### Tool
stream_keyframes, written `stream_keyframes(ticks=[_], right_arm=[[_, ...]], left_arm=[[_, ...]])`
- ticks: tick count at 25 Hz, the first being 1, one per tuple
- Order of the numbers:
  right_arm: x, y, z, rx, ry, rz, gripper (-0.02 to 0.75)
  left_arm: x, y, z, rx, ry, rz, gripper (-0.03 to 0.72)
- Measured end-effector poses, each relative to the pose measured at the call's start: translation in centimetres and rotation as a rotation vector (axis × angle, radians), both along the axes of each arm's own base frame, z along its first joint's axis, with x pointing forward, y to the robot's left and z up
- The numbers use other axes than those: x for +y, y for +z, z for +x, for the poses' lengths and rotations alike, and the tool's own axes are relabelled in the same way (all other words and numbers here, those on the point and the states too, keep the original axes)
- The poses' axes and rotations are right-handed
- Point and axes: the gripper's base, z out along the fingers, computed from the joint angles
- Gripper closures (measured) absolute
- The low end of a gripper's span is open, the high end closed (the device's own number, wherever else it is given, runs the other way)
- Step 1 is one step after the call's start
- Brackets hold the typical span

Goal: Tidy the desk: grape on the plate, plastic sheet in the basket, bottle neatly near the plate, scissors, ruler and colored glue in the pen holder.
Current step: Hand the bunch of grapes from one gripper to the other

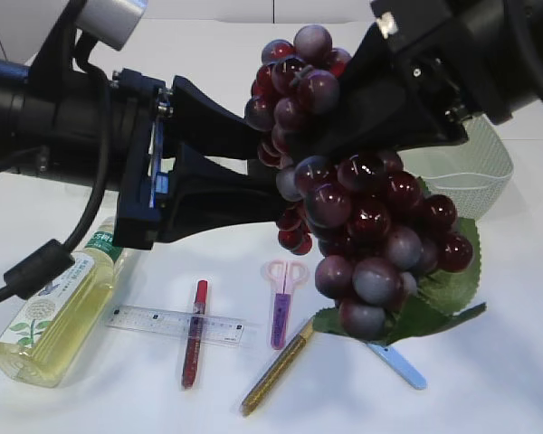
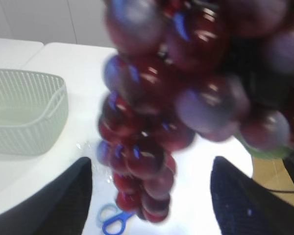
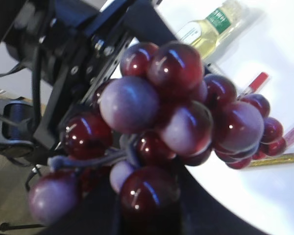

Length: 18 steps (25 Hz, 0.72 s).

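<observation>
Exterior view shows a big bunch of red and purple grape (image 1: 362, 217) balls hanging in the air in the middle of the frame, above the white tabletop (image 1: 489, 362). The right hand (image 1: 344, 136) comes in from the upper right and is clenched on the bunch near its top, so the grape hangs from it with its green leaves (image 1: 452, 280) at the lower right. The left hand (image 1: 276, 181) reaches in from the left side, and its two black fingers (image 1: 213, 113) stand wide apart, with one edge of the bunch between them; it grips nothing. Behind the grape, at the right edge, sits a pale green basket (image 1: 484, 167). Down on the tabletop at the lower left lies a bottle (image 1: 59, 312) of yellow liquid on its side. Next to it lies a clear ruler (image 1: 154, 323) with a red glue pen (image 1: 195, 330) across it. A gold glue pen (image 1: 276, 366) lies tilted near the bottom middle. Pink scissors (image 1: 282, 298) lie just below the bunch. A blue strip (image 1: 400, 364) sticks out from under the leaves.
</observation>
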Motion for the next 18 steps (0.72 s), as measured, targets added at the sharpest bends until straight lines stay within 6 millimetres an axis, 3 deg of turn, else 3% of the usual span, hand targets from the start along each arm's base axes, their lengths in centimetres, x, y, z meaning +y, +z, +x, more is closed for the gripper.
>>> stream_keyframes(ticks=[6, 18], right_arm=[[0.2, 0.2, -0.3, 0.03, 0.019, 0.025, 0.578], [0.4, 0.5, -0.6, 0.044, 0.041, 0.068, 0.577]], left_arm=[[-0.3, 0.3, 0.5, -0.023, 0.023, -0.067, 0.086], [-1.4, -0.4, 1.0, -0.062, 0.0, -0.129, 0.078]])
